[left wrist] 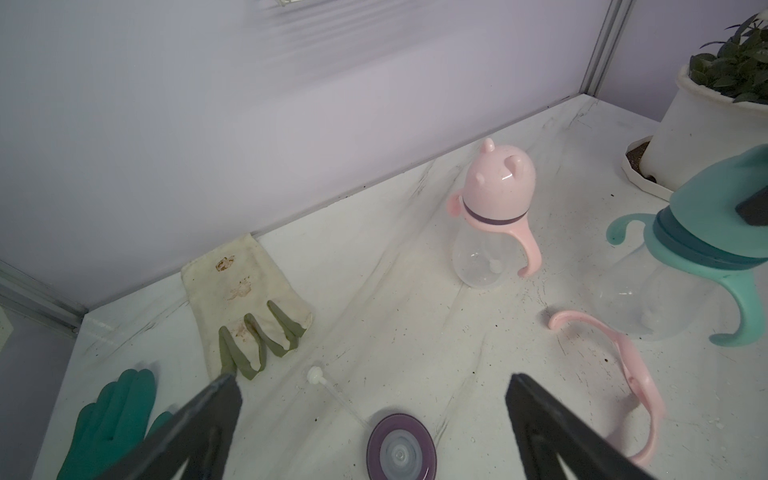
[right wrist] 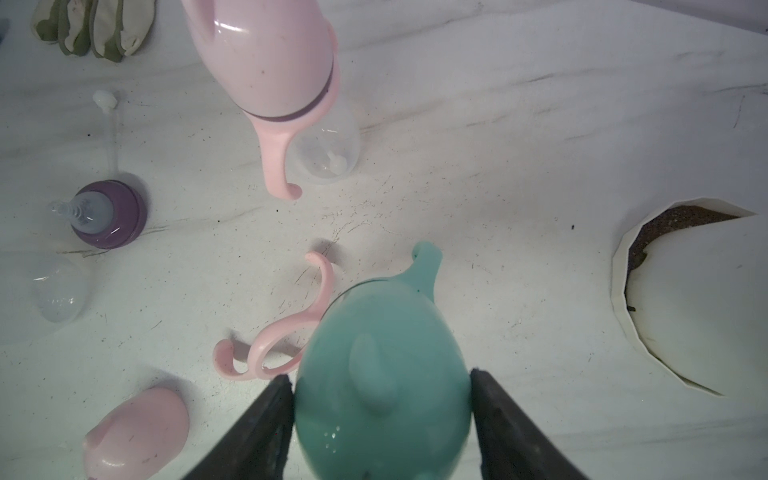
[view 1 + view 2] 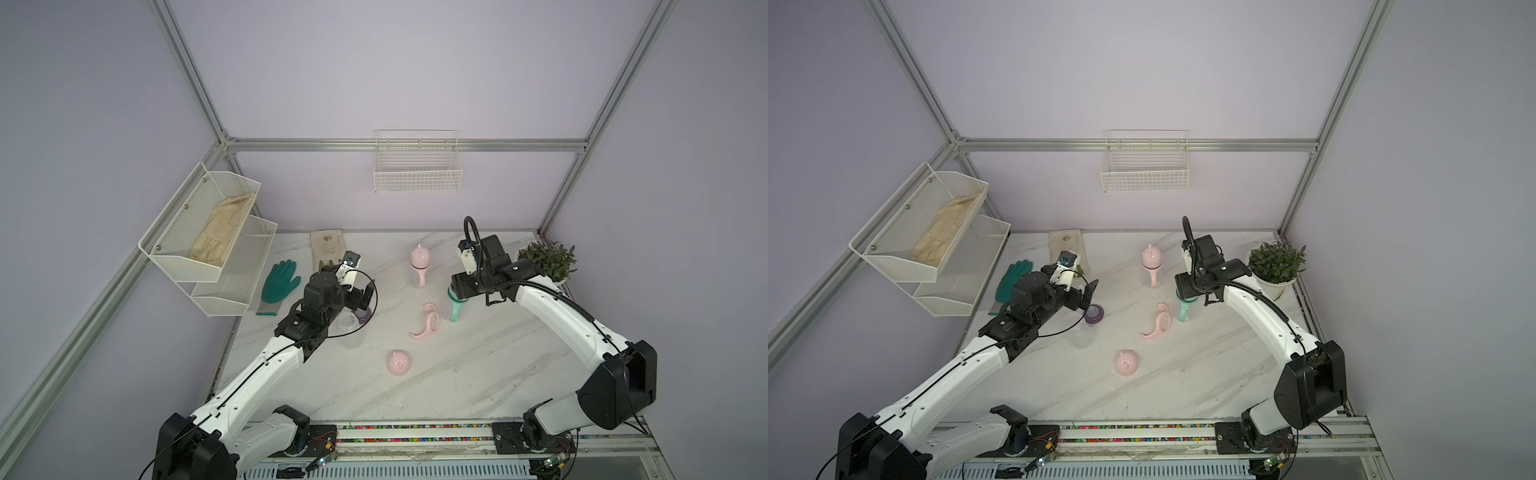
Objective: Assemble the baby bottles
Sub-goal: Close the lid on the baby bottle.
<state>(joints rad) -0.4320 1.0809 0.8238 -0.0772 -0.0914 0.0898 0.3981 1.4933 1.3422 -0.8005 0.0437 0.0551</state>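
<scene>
So, pink bottle (image 3: 419, 266) and mint bottle (image 3: 456, 309) stand capped; third bottle (image 3: 1079, 334) lies in pieces. Left gripper (image 1: 370, 378) gapes; right gripper (image 2: 380, 376) flanks mint cap (image 2: 374, 324), grip unclear.

Marble table (image 3: 457, 395): glove (image 3: 280, 286), pot (image 1: 698, 137), pink bottle (image 3: 419, 266), mint bottle (image 1: 685, 253), handle ring (image 3: 428, 322), cap (image 3: 398, 363), purple collar (image 3: 1094, 313).

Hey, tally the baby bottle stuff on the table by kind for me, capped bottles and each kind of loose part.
Capped bottles: 2, the pink bottle and the mint bottle
Loose clear bottle body: 1
Loose purple collar: 1
Loose pink handle ring: 1
Loose pink dome cap: 1
Total: 6
</scene>
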